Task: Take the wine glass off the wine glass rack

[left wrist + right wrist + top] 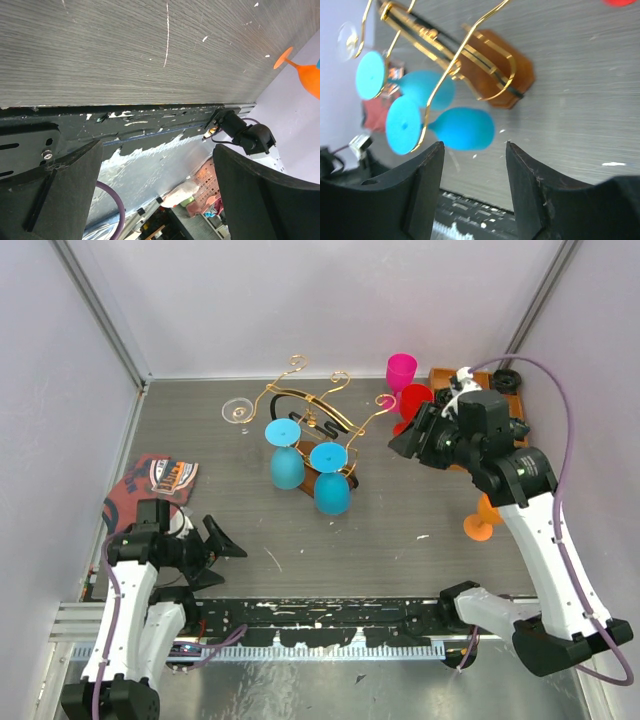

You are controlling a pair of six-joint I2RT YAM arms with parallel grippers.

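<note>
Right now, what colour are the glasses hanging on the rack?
Light blue glasses, on the gold rack; clearest in the right wrist view.

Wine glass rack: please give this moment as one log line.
rack: two blue glasses hanging | right gripper: open, empty | left gripper: open, empty

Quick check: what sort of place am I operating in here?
Probably a lab robot cell, not a kitchen: plain pale enclosure walls on aluminium frame posts, a scuffed grey table, and a wine glass rack holding blue glasses as props.
</note>
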